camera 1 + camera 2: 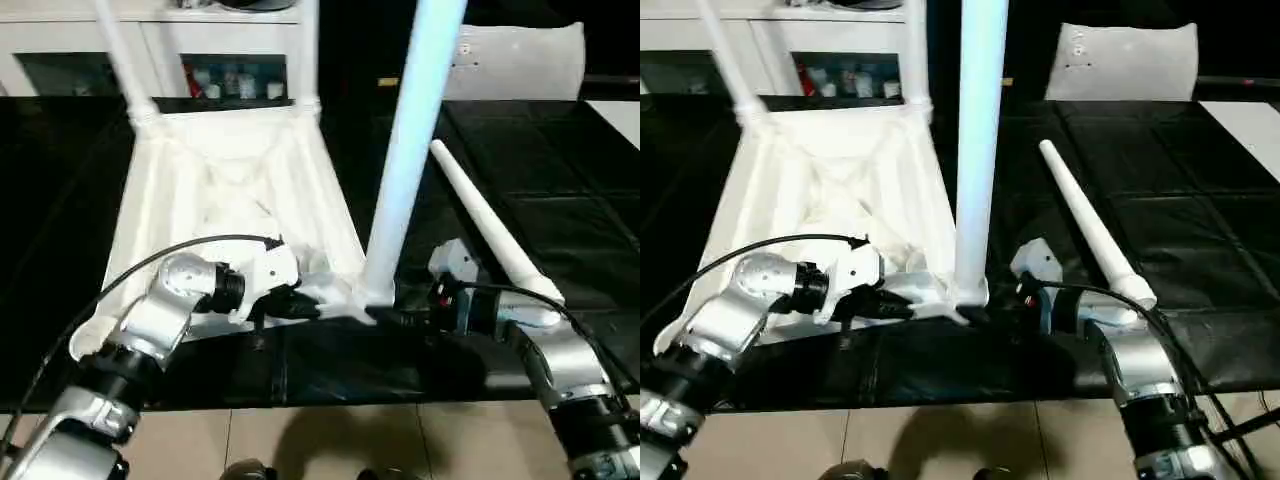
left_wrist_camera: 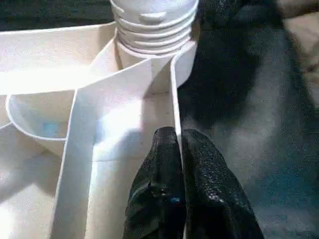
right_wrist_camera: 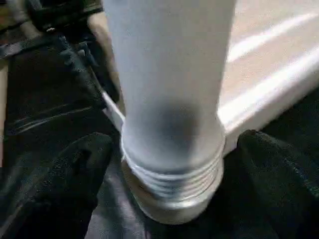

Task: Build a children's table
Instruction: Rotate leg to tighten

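My left claw (image 2: 177,149) pinches the table (image 1: 180,200) rim; my right claw (image 3: 164,164), open, straddles the leg (image 3: 169,89). I'd close squarely, then twist it without tilting.

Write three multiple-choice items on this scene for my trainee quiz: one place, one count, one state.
1. The loose leg lies:
A) on the black surface, right of the table top
B) on the floor tiles
C) in a socket

2. Upright legs in sockets:
A) one
B) three
C) four

3. The left pincer is:
A) open
B) shut on a rib
C) holding the loose leg

Key: A, it lies flat beside the top; B, three stand at corners; B, its fingers pinch the thin wall.
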Robot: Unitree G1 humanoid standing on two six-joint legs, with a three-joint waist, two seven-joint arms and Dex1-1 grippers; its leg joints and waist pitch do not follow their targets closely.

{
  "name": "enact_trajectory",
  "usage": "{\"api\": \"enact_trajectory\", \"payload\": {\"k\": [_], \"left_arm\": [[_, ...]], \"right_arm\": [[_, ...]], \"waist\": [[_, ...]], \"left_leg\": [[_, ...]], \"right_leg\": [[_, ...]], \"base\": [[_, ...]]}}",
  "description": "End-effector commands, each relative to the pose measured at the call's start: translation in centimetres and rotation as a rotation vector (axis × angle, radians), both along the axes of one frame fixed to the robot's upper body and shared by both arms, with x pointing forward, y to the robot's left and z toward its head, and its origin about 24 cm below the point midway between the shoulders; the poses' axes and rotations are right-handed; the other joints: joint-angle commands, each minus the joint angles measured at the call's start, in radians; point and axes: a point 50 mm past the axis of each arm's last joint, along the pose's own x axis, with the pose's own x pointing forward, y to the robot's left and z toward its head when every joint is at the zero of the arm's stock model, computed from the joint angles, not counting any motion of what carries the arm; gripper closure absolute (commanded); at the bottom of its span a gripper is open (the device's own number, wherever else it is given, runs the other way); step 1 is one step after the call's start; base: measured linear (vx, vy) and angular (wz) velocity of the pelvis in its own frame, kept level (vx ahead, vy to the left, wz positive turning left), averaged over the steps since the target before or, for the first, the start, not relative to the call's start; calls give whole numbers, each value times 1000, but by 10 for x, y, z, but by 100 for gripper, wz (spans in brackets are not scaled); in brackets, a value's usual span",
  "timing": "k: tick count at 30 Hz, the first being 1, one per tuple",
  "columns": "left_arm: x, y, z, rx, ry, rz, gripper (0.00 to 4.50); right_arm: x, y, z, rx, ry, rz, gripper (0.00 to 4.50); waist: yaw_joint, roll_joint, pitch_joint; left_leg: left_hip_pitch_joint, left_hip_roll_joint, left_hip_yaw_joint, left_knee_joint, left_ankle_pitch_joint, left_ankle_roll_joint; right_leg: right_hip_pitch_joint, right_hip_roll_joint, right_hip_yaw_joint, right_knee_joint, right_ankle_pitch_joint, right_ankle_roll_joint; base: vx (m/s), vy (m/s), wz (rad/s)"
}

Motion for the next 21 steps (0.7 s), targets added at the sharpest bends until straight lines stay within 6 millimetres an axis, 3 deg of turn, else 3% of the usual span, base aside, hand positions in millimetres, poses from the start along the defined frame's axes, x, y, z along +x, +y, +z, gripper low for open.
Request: {"api": "enact_trajectory", "payload": {"k": [1, 6, 21], "left_arm": [[-7, -11, -2, 38, 29, -143, 450], [-8, -10, -1, 77, 41, -228, 450], [-7, -9, 1, 94, 48, -294, 450]], "right_arm": [[0, 1, 4, -13, -20, 60, 3], [-4, 4, 3, -49, -14, 183, 3], [-5, 12, 4, -56, 29, 336, 126]], "waist": [[-2, -8, -70], [2, -11, -69], [12, -16, -68]], "left_leg": [[7, 94, -36, -68, -67, 87], [6, 94, -35, -68, -60, 91], [7, 97, -35, -69, -54, 90]], "right_leg": [[47, -118, 76, -62, -185, -198], [47, -117, 76, -61, -178, -200], [48, -120, 76, -58, -173, -207]], "base": [[0, 0, 0], [0, 0, 0], [0, 0, 0]]}}
